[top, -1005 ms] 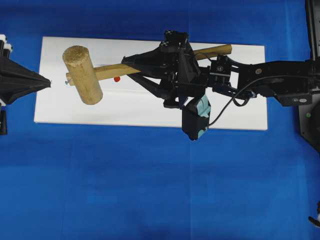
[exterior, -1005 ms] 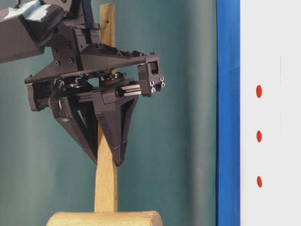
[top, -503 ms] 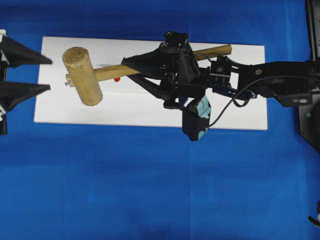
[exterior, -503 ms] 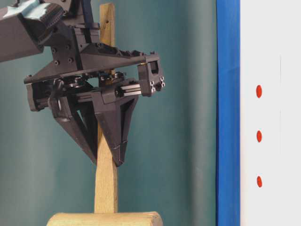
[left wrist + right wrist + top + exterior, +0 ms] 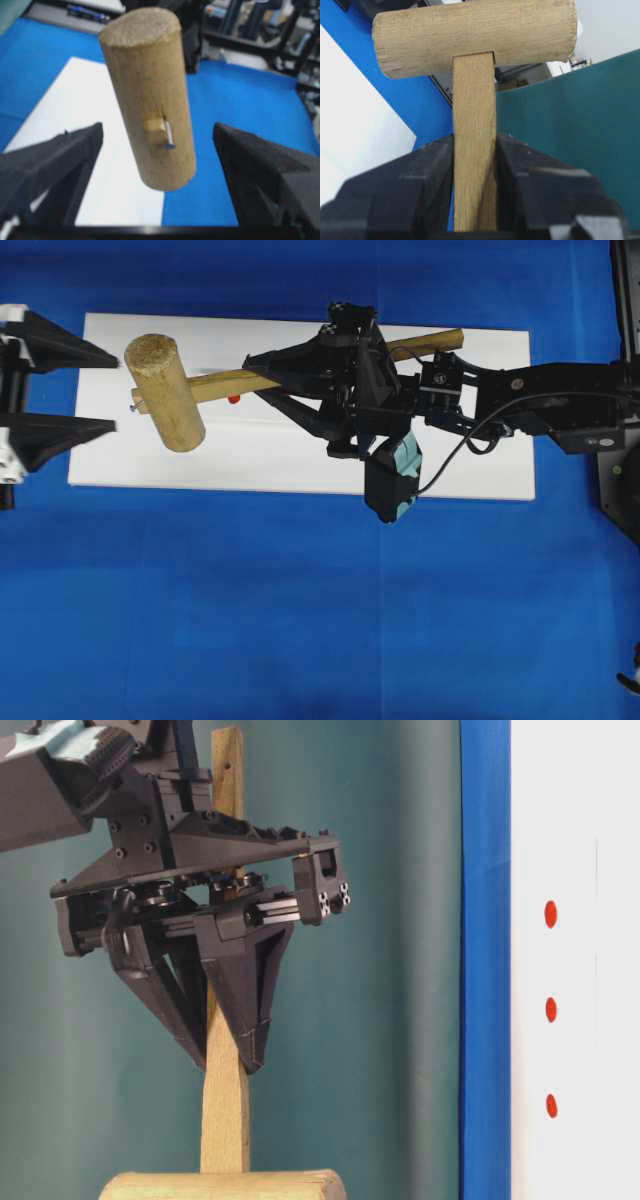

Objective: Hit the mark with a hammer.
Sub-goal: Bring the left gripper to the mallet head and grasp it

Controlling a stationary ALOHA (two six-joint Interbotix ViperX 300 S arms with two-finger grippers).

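Two grippers show from overhead: the right gripper [image 5: 262, 377] is clamped on the handle of the hammer [image 5: 165, 390], holding it over the white strip [image 5: 300, 455], while the left gripper [image 5: 105, 392] stands with its jaws wide apart at the strip's left end, just beside the hammer's head and not touching it. One red dot [image 5: 233, 398] peeks out just under the handle; whether it is the mark I cannot tell. At table level the right gripper [image 5: 225, 1055] pinches the handle above the head, and the mark [image 5: 551, 1010] sits middle of three red dots, well apart from the hammer [image 5: 224, 1120]. From the left wrist, the head [image 5: 150, 95] hangs between spread fingers [image 5: 55, 160]. From the right wrist, black fingers [image 5: 427, 175] squeeze the handle.
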